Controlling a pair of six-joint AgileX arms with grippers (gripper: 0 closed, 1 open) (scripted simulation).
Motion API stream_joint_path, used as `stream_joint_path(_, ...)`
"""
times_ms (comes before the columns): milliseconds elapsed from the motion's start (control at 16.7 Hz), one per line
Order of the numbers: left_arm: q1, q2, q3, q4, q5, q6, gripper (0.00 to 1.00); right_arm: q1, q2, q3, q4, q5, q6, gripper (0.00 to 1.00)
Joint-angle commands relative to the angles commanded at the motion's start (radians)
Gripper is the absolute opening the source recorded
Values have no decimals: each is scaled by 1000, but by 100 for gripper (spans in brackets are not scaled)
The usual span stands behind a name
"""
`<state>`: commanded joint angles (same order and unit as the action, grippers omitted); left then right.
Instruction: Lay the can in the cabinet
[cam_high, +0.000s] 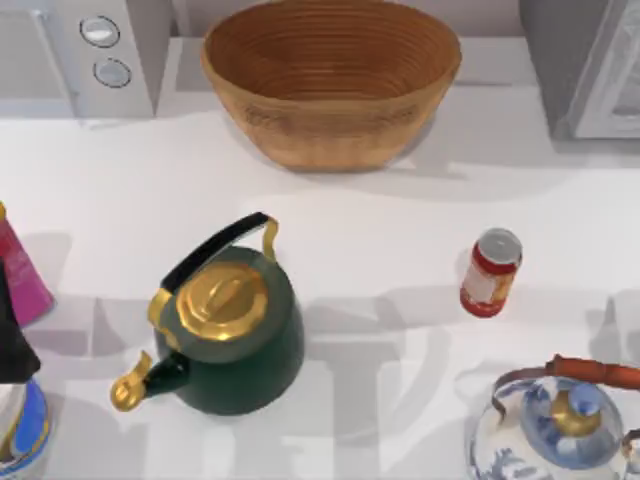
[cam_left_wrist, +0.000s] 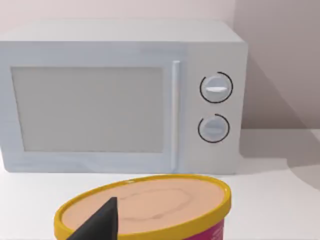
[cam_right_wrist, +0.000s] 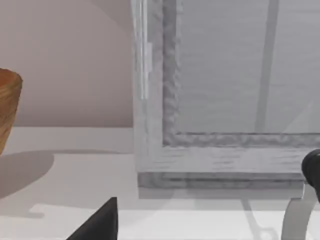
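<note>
Red-bodied with a cream label and a silver lid, the can (cam_high: 491, 272) stands upright on our white table (cam_high: 400, 210), toward the right side of the top view and free of any gripper. It sits well apart from the cabinet (cam_high: 585, 65), whose grey body and white framed-panel door fill the far right corner. In our right wrist view that cabinet (cam_right_wrist: 225, 100) looms close, its door frame facing the camera, with the woven basket's (cam_right_wrist: 7, 107) edge off to one side.

We see the woven basket (cam_high: 330, 80) at the far middle of the table, between the cabinet and the pale appliance with two round dials (cam_high: 95, 50) in the far left corner. A dark green kettle (cam_high: 230, 330) with a gold lid and spout stands near the middle, left of the can. A blue-and-white kettle (cam_high: 560, 425) with a reddish handle sits at the near right, just in front of the can. A pink object (cam_high: 25, 275) lies at the left edge.

Our left wrist view faces the appliance (cam_left_wrist: 120, 95), with a yellow-rimmed tub (cam_left_wrist: 150, 207) close below. A dark fingertip (cam_left_wrist: 100, 222) of our left gripper shows there, and another (cam_right_wrist: 97, 222) of our right gripper in its own view; we cannot tell whether either is released or clenched.
</note>
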<state>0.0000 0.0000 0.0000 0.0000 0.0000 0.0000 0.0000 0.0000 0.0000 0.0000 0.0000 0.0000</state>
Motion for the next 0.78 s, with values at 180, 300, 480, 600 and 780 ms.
stream_joint_path(180, 0, 0, 0, 0, 0, 0, 100, 4, 12, 8, -2, 2, 9, 100)
stream_joint_path(300, 0, 0, 0, 0, 0, 0, 100, 22, 65, 47, -10, 10, 44, 100)
stream_joint_path(480, 0, 0, 0, 0, 0, 0, 100, 82, 223, 142, -27, 36, 120, 100)
stream_joint_path(600, 0, 0, 0, 0, 0, 0, 100, 142, 379, 222, -38, 64, 176, 100)
stream_joint_path(780, 0, 0, 0, 0, 0, 0, 100, 252, 671, 368, -52, 115, 262, 100)
